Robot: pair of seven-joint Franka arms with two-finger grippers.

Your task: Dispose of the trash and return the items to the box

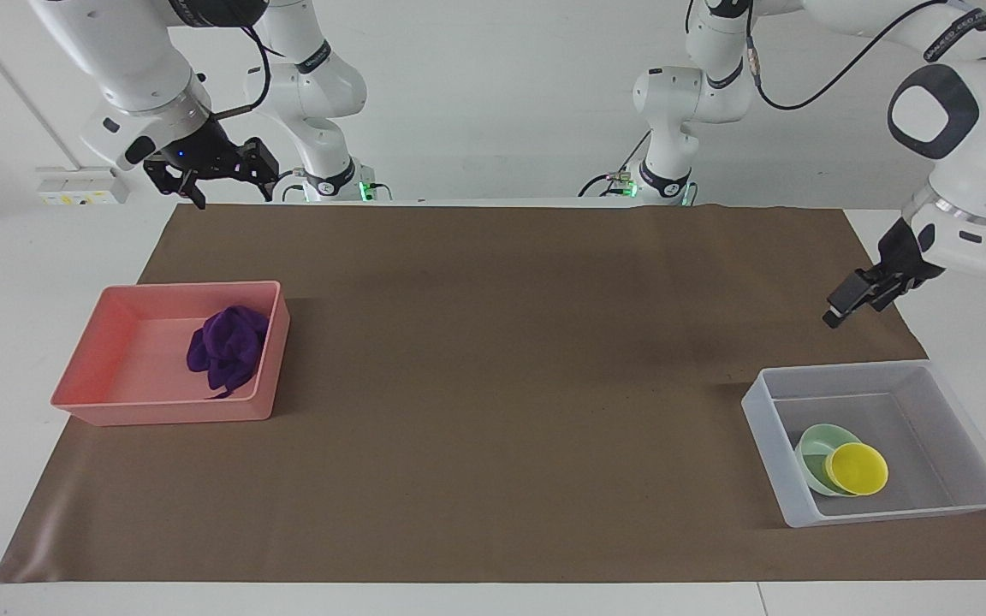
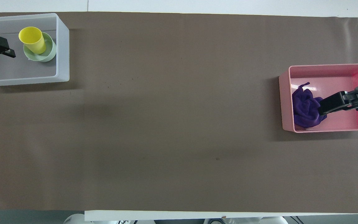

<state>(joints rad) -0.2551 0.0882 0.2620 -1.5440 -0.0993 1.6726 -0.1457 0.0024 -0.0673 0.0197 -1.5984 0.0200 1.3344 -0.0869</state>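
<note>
Soft purple cloth [image 1: 228,346], glossy pink tray [image 1: 91,398]

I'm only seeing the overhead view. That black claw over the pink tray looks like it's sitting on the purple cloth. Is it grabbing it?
Observer: No. In the facing view the right gripper hangs high over the table's edge by the robots, well clear of the purple cloth in the pink tray.
Operator: And the claw over the grey box?
Observer: The left gripper is up in the air too, above the box, touching nothing.
Operator: Is the yellow cup standing?
Observer: No, the yellow cup lies tipped against the green bowl.
</note>
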